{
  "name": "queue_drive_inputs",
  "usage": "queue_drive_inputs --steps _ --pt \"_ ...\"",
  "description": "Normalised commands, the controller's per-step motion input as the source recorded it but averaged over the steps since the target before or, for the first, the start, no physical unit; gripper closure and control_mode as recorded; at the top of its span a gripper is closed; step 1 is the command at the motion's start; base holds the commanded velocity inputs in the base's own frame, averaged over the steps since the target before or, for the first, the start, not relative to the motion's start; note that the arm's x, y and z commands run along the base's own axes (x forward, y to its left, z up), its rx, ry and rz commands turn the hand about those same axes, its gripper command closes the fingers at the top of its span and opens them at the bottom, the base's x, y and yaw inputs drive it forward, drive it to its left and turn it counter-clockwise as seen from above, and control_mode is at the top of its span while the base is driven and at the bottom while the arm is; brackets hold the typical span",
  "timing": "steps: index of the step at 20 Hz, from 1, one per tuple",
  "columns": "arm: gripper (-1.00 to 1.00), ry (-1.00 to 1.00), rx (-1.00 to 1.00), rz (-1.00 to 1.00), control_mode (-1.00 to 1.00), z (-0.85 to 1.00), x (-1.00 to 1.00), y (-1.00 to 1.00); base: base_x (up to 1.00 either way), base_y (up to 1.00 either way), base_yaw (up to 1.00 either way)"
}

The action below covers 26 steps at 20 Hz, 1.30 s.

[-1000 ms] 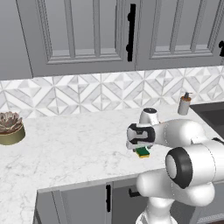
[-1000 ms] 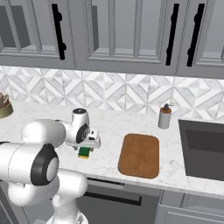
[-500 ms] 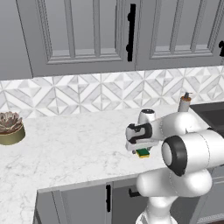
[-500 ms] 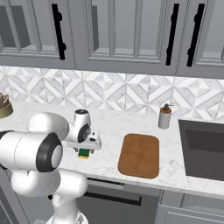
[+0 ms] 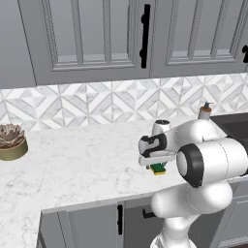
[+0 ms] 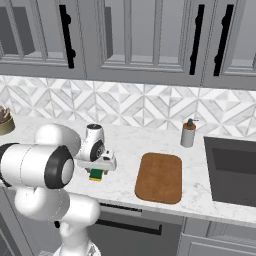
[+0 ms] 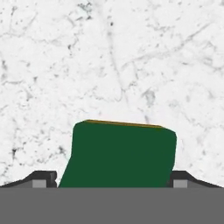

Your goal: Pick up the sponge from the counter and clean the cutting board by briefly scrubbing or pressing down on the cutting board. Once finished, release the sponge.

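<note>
While jaws straddle sponge [image 7: 120,153], grip unclear; cutting board [image 6: 160,177] beside, soap bottle [image 6: 188,133] behind.

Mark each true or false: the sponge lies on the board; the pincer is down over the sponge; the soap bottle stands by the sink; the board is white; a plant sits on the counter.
1. Sponge lies on the board: false, it lies on the counter, apart from the board.
2. Pincer is down over the sponge: true, one fingertip on each side.
3. Soap bottle stands by the sink: true.
4. Board is white: false, reddish-brown.
5. Plant sits on the counter: true.
</note>
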Motion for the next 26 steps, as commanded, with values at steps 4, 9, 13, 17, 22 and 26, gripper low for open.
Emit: queue_drive_inputs --steps 4,9,13,17,22,26 --pt "-1.00 0.04 -0.02 0.00 -1.00 -0.37 0.08 0.00 0.00 0.00 0.00" --pt "-1.00 0.05 -0.03 0.00 -1.00 -0.58 0.01 0.04 0.00 0.00 0.00" --pt "1.00 0.08 -0.03 0.00 -1.00 -0.65 -0.01 0.04 0.00 0.00 0.00" --pt "1.00 0.02 0.00 0.00 -1.00 -0.16 -0.04 0.00 0.00 0.00 0.00" --pt "1.00 -0.02 0.00 0.00 -1.00 0.24 -0.06 -0.10 0.00 0.00 0.00" --pt "1.00 -0.14 0.02 0.00 -1.00 0.70 0.02 -0.77 0.00 0.00 0.00"
